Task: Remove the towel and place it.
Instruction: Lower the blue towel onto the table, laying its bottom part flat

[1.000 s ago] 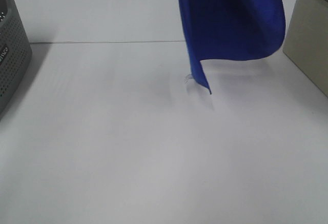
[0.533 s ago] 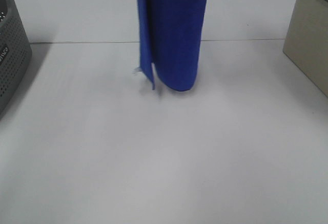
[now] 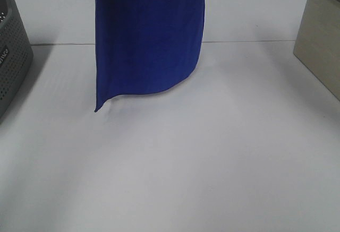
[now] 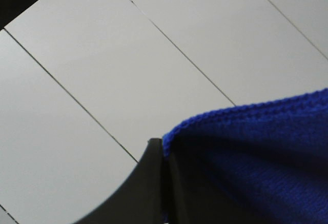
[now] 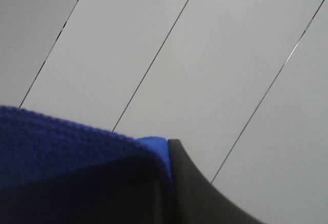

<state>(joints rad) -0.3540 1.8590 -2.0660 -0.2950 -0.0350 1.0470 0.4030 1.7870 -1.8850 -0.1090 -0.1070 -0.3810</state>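
Note:
The towel (image 3: 149,35), a deep royal-blue plush cloth, hangs down from above the top edge of the exterior high view, left of the middle. Its lower edge curves just above the white table (image 3: 175,168); its lower left corner hangs lowest. Neither gripper shows in that view. In the left wrist view the left gripper (image 4: 163,155) is shut on the towel's (image 4: 256,152) hemmed top corner. In the right wrist view the right gripper (image 5: 166,155) is shut on another corner of the towel (image 5: 66,147). The white tag is hidden.
A grey perforated basket (image 3: 11,57) stands at the table's left edge. A beige box (image 3: 321,41) stands at the right edge. A seam line (image 3: 249,42) crosses the table behind the towel.
The hanging towel has swung from the right of the view to left of the middle. It turned edge-on half a second ago and now faces the camera flat again.

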